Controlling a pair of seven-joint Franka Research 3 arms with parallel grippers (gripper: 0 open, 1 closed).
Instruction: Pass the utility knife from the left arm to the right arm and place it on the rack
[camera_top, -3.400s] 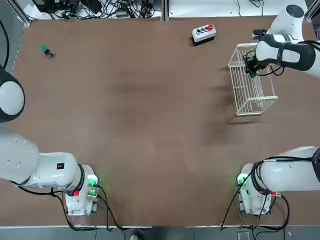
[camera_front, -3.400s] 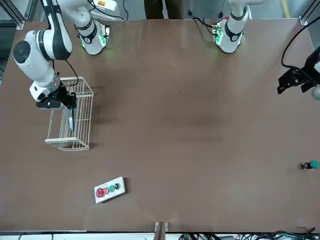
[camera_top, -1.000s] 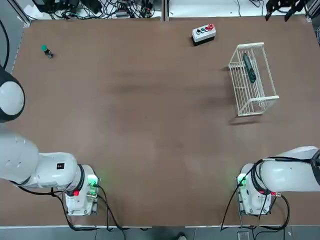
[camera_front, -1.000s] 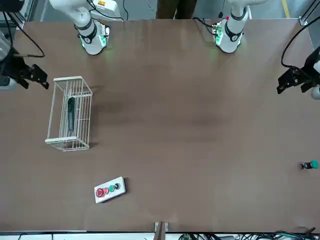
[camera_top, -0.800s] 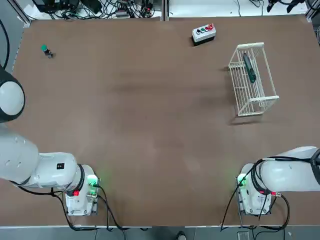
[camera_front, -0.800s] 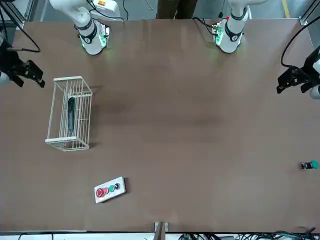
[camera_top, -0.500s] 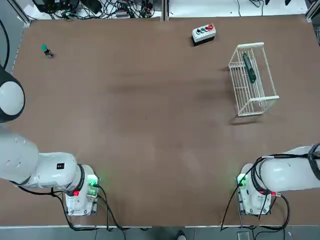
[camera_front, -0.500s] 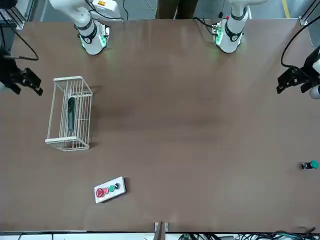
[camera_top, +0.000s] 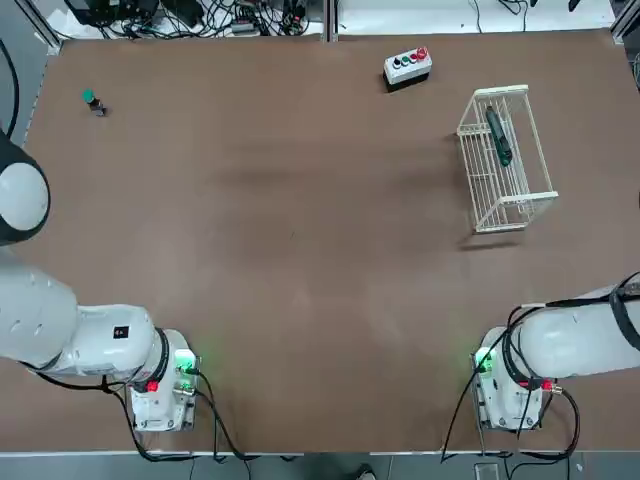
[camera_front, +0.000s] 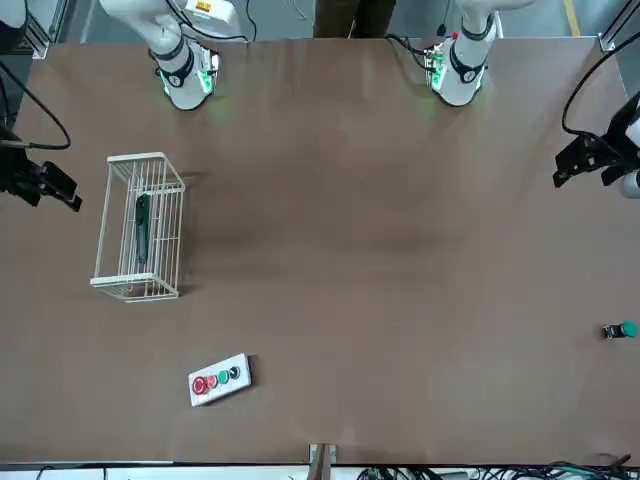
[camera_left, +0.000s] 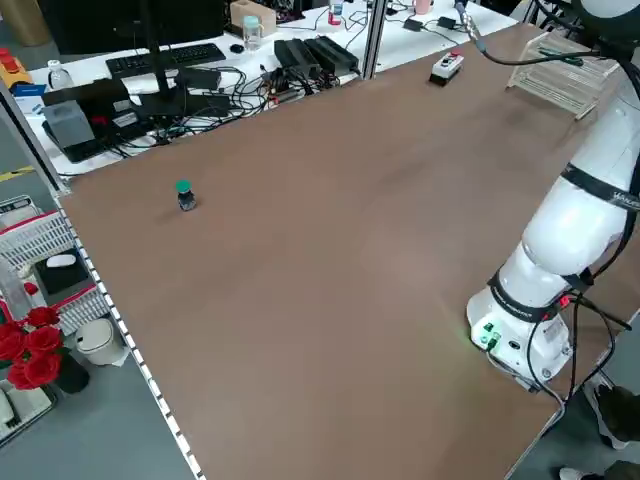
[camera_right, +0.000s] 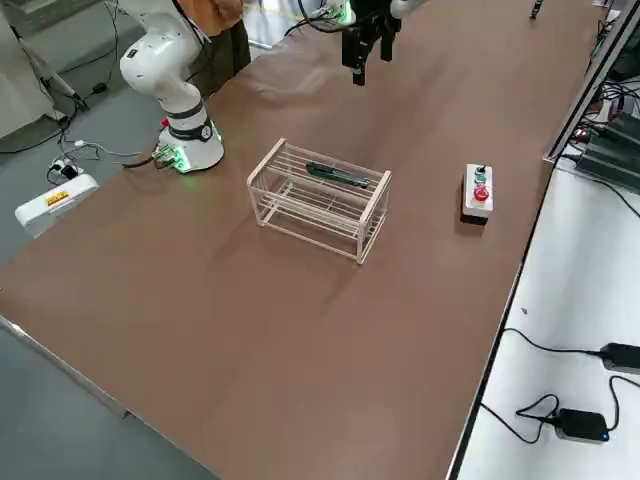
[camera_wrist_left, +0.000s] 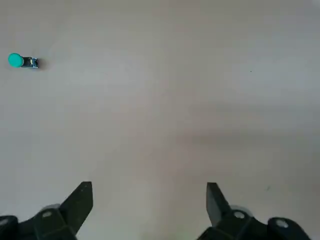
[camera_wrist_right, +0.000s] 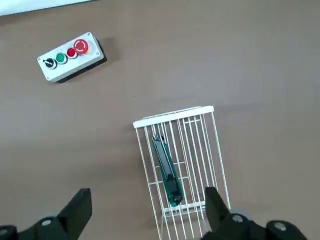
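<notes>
The slim dark green-black utility knife (camera_top: 498, 135) lies along the top bars of the small white wire rack (camera_top: 518, 205), toward the rack's end nearer the white box with coloured buttons (camera_top: 408, 65), and nothing is touching it. The rack stands on the brown table (camera_top: 300, 250), the button box a little way off beyond one of its short ends. The right arm's black two-finger gripper (camera_front: 40, 185) hangs in the air just beside the rack, off its long side away from the table's middle, fingers (camera_wrist_right: 80, 202) spread wide apart and holding nothing; its wrist camera looks straight down on rack, knife and button box. Far from the rack, across the whole width of the table, the left arm's black gripper (camera_front: 590, 162) hovers over bare tabletop, its fingers (camera_wrist_left: 82, 197) likewise wide apart and empty. A tiny green-capped knob (camera_top: 92, 100) sits on that far side too, well apart from the rack. Both white arm bases glow green at the table's near edge.
</notes>
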